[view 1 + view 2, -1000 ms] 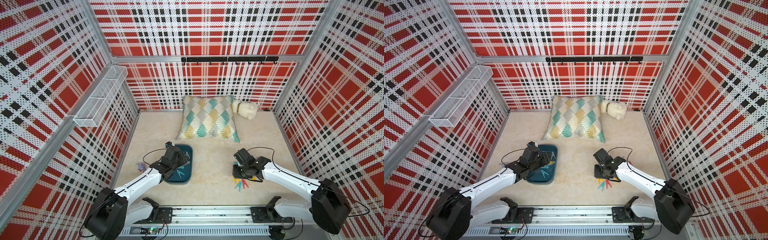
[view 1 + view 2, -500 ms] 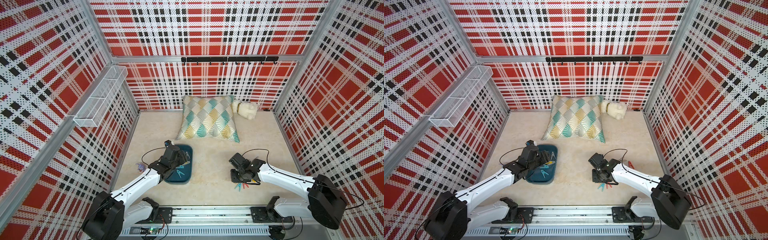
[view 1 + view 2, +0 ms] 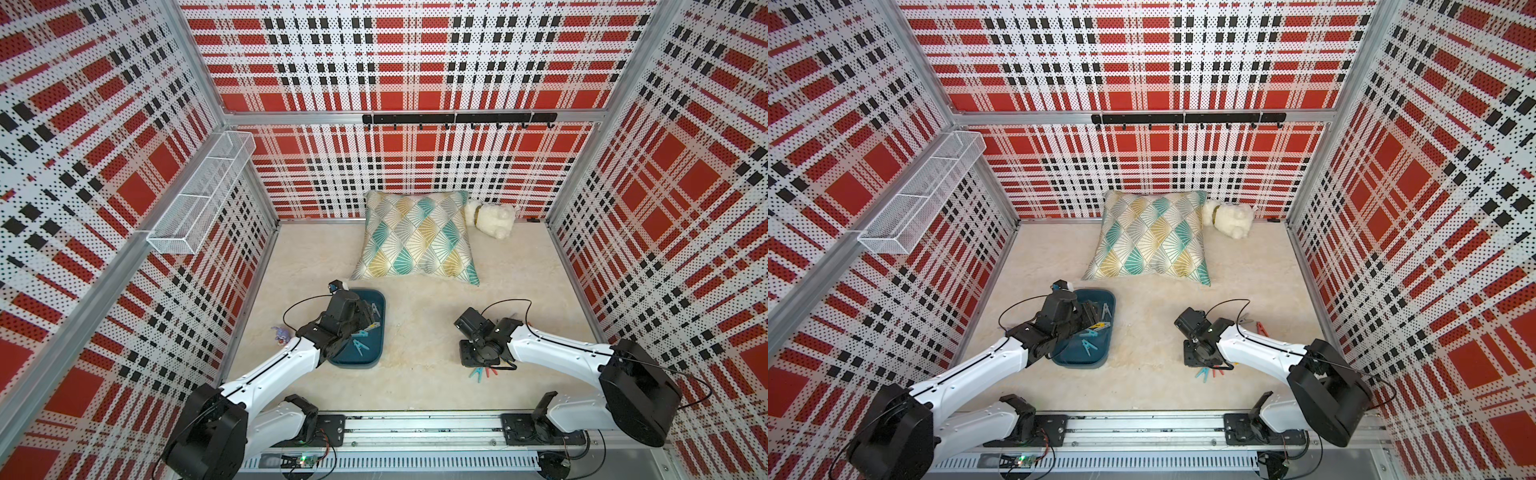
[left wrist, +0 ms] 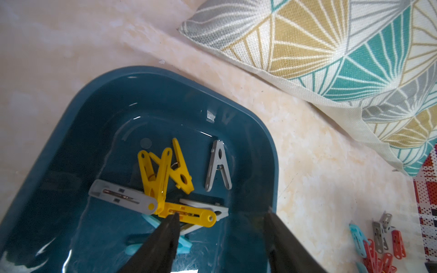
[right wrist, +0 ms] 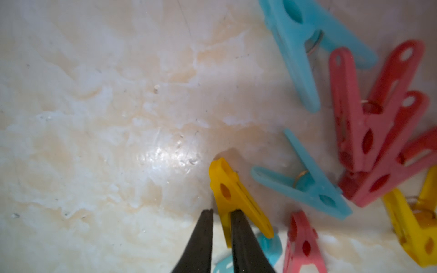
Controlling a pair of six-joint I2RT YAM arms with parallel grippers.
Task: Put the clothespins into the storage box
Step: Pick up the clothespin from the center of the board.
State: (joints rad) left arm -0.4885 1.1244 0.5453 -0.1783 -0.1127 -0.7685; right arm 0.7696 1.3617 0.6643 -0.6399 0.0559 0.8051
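Observation:
The storage box [image 3: 383, 308] [image 3: 1112, 300] is a dark teal tub on the floor at the left. Several yellow, grey and blue clothespins [image 4: 163, 170] lie in the storage box [image 4: 272, 151]. My left gripper [image 3: 368, 321] [image 3: 1091, 316] [image 4: 222, 211] hangs open over them with nothing between its fingers. More clothespins [image 3: 480, 372] [image 3: 1204, 372] lie in a small pile on the floor to the right. My right gripper [image 3: 476, 362] [image 3: 1197, 360] [image 5: 222, 210] points down at that pile, closing on one leg of a yellow clothespin [image 5: 234, 191]. Blue [image 5: 307, 186] and red [image 5: 369, 113] clothespins lie beside it.
A patterned pillow [image 3: 415, 237] and a white plush toy [image 3: 490, 218] lie at the back wall. A small purple toy [image 3: 279, 333] sits left of the box. Loose red [image 3: 1260, 328] and grey [image 3: 1246, 320] clothespins lie behind the right arm. A white wire basket [image 3: 199, 199] hangs on the left wall.
My right gripper has shifted a little toward the front, dropped onto the pile, and its jaws have narrowed onto the yellow clothespin. The left gripper has barely moved.

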